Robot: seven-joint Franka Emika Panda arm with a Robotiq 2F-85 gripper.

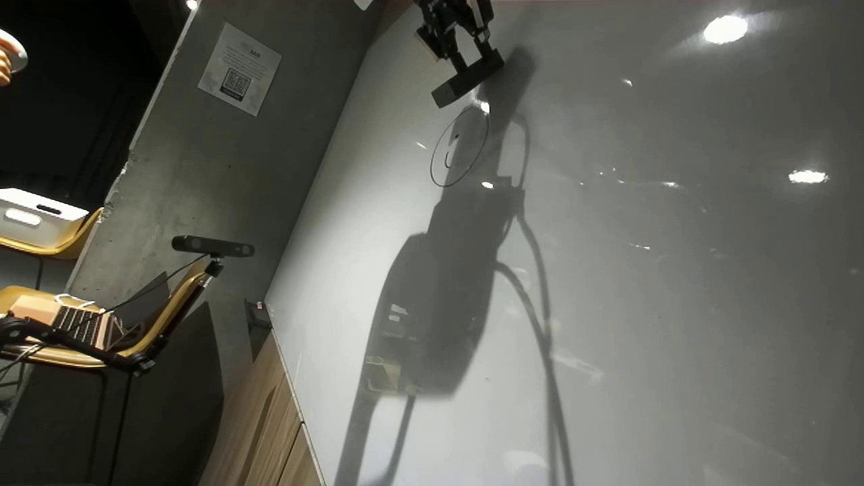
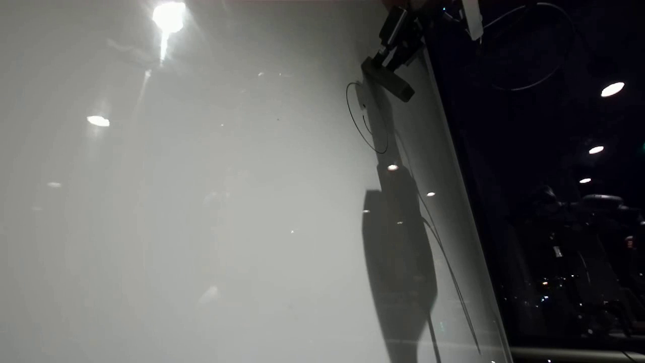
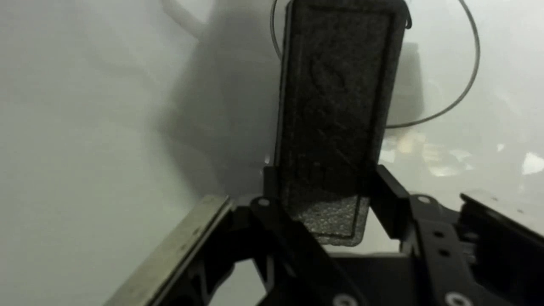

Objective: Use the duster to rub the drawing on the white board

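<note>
The duster is a small dark oblong block, seen in both exterior views (image 1: 468, 79) (image 2: 388, 79) and large in the wrist view (image 3: 335, 97). My gripper (image 3: 325, 182) is shut on its sides near one end; it also shows in both exterior views (image 1: 471, 57) (image 2: 390, 59). The white board (image 1: 641, 304) (image 2: 227, 201) (image 3: 85, 191) is a large glossy panel. The drawing, a thin dark circle with a face (image 1: 460, 147) (image 2: 367, 118), lies just beside the duster. In the wrist view the duster hides much of the circle (image 3: 461, 97). The duster appears held off the board, its shadow offset.
A grey wall with a notice (image 1: 241, 69) borders the board, with wooden cabinets (image 1: 260, 418) below. A chair with a laptop (image 1: 77, 324) and a camera on a stand (image 1: 212, 246) stand beside it. The arm's long shadow (image 1: 445, 304) crosses the board. A dark area (image 2: 529, 151) lies past the board's edge.
</note>
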